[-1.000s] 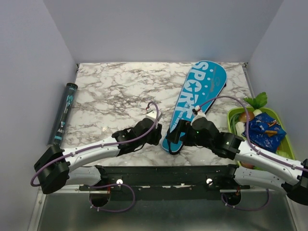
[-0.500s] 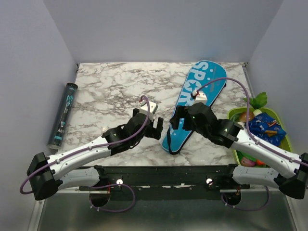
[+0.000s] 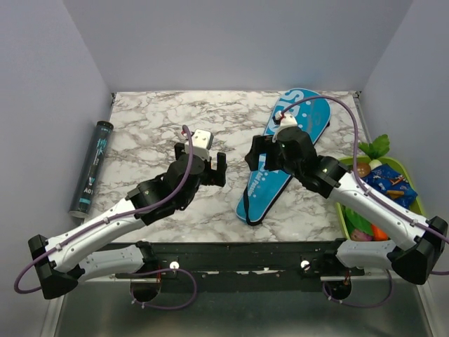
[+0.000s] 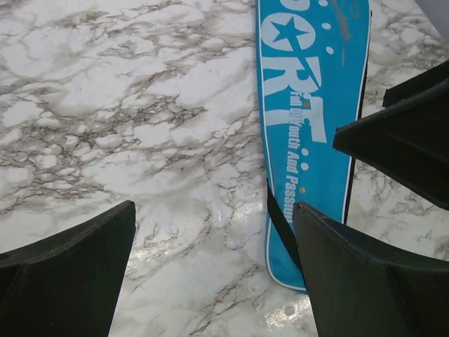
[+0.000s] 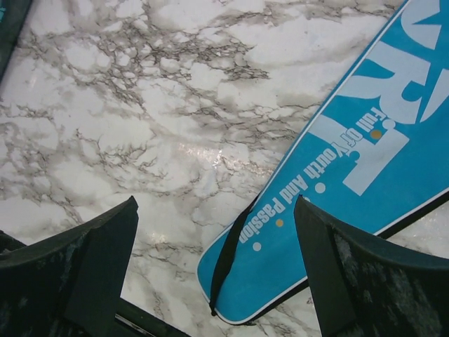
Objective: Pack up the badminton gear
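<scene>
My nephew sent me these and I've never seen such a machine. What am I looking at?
Two robot arms are bolted to a marble table. One picture looks down from above; the other two come from cameras on the wrists, the black wedges being fingers. The left gripper and right gripper are open and hold nothing. On the table lies a cyan racket bag lettered SPORT. A dark tube lies at the left, a green tray of toy vegetables at the right. No rackets show.

I see a long cyan racket-shaped bag (image 3: 263, 189) flat on the grey-veined marble table (image 3: 154, 119). A dark tube (image 3: 91, 165) lies at its left edge.
</scene>
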Robot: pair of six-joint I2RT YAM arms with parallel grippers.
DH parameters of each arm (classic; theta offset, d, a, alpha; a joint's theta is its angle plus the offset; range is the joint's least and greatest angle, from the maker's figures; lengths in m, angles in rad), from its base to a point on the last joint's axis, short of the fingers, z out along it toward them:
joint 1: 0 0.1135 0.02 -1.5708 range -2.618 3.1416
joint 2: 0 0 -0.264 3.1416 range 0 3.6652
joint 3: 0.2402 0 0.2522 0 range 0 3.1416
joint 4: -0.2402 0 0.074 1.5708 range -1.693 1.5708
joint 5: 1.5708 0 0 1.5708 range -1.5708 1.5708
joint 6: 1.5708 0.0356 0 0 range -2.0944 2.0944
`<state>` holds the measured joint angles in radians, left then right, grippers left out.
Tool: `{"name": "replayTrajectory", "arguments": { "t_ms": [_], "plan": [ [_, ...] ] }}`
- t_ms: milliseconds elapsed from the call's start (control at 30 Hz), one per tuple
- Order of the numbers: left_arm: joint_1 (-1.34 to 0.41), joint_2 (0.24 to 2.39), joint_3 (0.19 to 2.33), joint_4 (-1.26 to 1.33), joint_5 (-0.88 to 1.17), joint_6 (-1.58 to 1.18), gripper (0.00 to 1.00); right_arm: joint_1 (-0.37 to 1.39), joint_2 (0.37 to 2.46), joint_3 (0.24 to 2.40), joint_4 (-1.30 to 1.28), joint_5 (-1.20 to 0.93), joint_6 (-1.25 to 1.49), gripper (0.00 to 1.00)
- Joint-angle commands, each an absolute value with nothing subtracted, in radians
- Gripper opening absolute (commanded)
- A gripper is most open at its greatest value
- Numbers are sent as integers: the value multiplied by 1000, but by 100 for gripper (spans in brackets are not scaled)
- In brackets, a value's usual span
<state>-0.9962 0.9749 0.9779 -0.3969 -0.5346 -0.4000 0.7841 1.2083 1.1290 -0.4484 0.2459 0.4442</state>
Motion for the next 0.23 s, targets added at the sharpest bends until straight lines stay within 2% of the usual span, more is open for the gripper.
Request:
{"name": "replayTrajectory", "arguments": {
  "t_ms": [0,200],
  "plan": [
    [-994,979,1032,-466,-632,-373,99,784,1206,1189,-449,265,400,100],
    [-994,953,991,-371,-572,-304,99,784,1187,1206,-469,239,380,100]
  ]
}}
